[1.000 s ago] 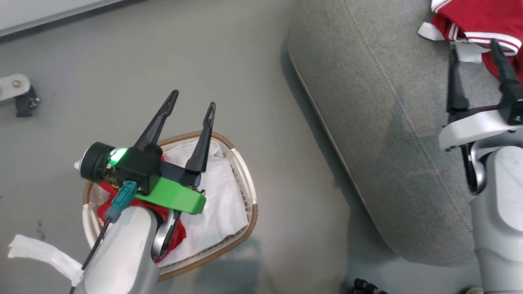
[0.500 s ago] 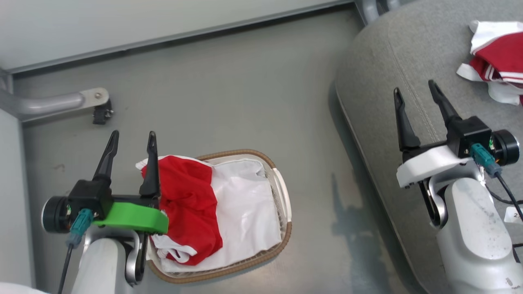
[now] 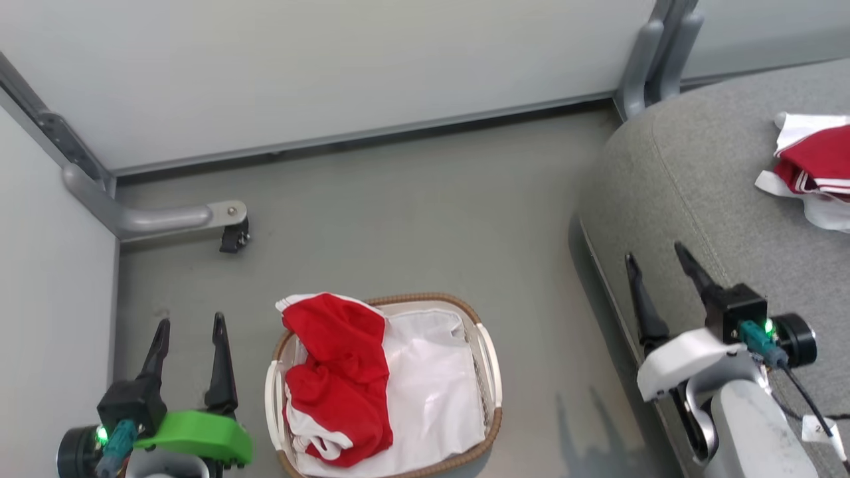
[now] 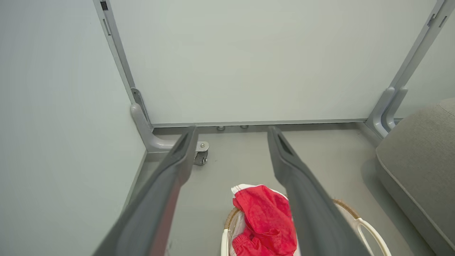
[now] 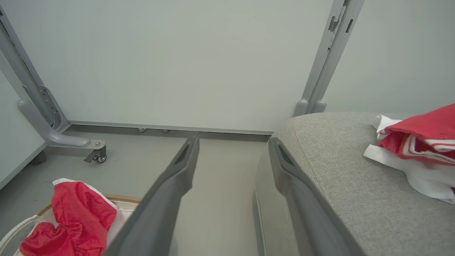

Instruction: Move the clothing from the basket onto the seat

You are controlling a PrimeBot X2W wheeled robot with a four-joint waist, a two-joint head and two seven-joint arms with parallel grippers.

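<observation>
Soft red sports clothing (image 3: 339, 378); oval white brown-rimmed basket (image 3: 431, 297); large grey fabric seat (image 3: 697, 212).
One garment (image 3: 335, 392) lies in the basket's left half, another garment (image 3: 815, 162) on the seat; left gripper (image 3: 190, 320) and right gripper (image 3: 654, 252) stand spread apart, empty.

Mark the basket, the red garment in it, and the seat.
basket (image 3: 431, 297): head view, brown woven rim, far side.
red garment (image 3: 339, 372): head view, middle of the red fabric in the basket.
seat (image 3: 697, 199): head view, bare grey cushion top.
</observation>
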